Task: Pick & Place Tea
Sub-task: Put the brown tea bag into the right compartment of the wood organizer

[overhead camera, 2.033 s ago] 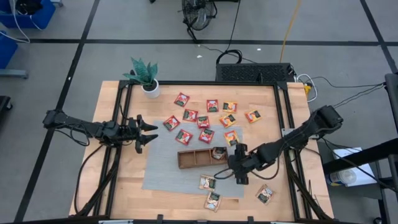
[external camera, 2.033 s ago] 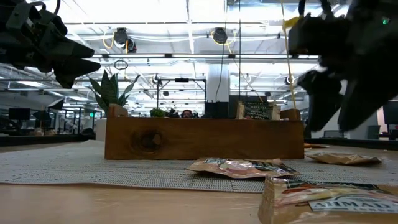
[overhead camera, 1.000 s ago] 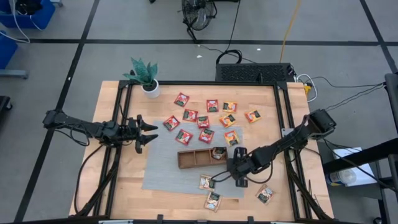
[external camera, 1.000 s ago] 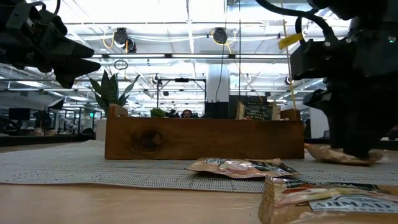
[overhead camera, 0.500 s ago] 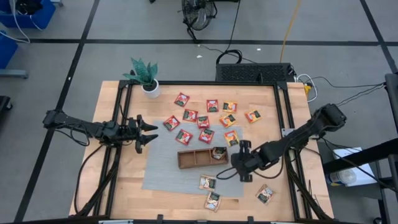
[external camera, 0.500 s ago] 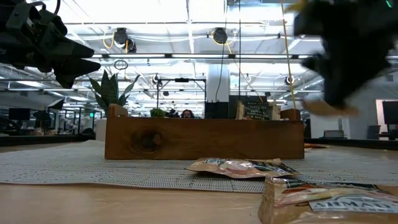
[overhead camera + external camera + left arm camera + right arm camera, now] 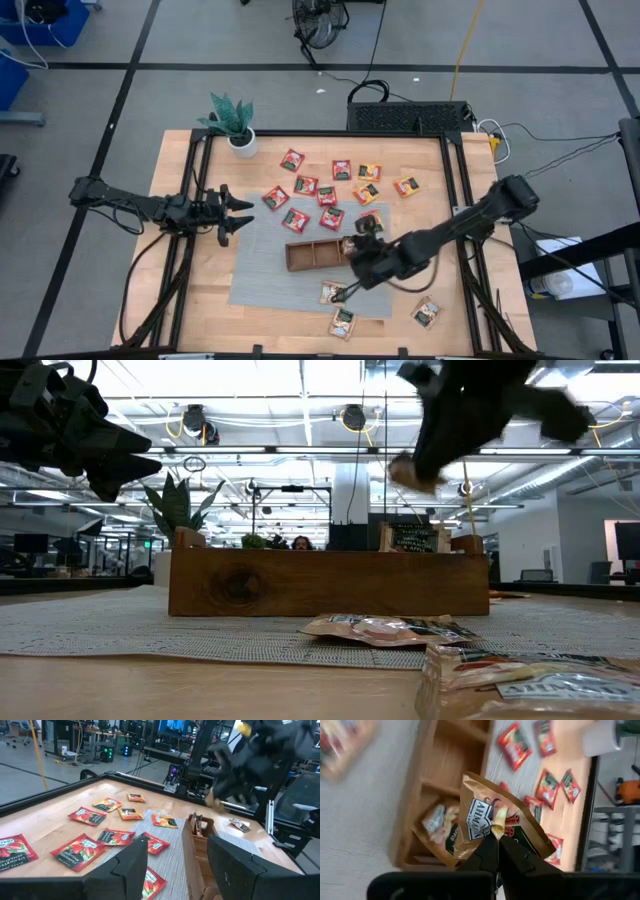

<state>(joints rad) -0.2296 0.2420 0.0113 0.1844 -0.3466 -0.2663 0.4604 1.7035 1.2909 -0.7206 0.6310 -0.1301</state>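
My right gripper (image 7: 497, 840) is shut on a gold-tan tea sachet (image 7: 487, 817) and hangs above the right end of the brown wooden tray (image 7: 312, 254), whose end compartment holds a few sachets (image 7: 439, 822). The low view shows this gripper (image 7: 440, 445) high over the tray (image 7: 330, 585), with the sachet (image 7: 404, 472) at its tip. Several red and orange sachets (image 7: 326, 192) lie flat beyond the tray. Three more lie near the front edge (image 7: 343, 321). My left gripper (image 7: 240, 213) waits open at the table's left. My right gripper pinches the sachet's edge (image 7: 496, 829) between its two fingertips. The fingers slant down from the table's right side. The sachet sticks out past the fingertips, tilted, lifted clear above the tray's right compartment.
A grey mat (image 7: 268, 275) lies under the tray. A potted plant (image 7: 233, 122) stands at the far left corner. Black frame rails (image 7: 455, 200) run along the table's left and right sides. Bare wood shows at the near left.
My right gripper has risen from the mat right of the tray with the sachet, which was lying flat and now hangs clear. It has gone toward the table's left and far side until it hangs over the tray's right end, rolling its wrist on the way.
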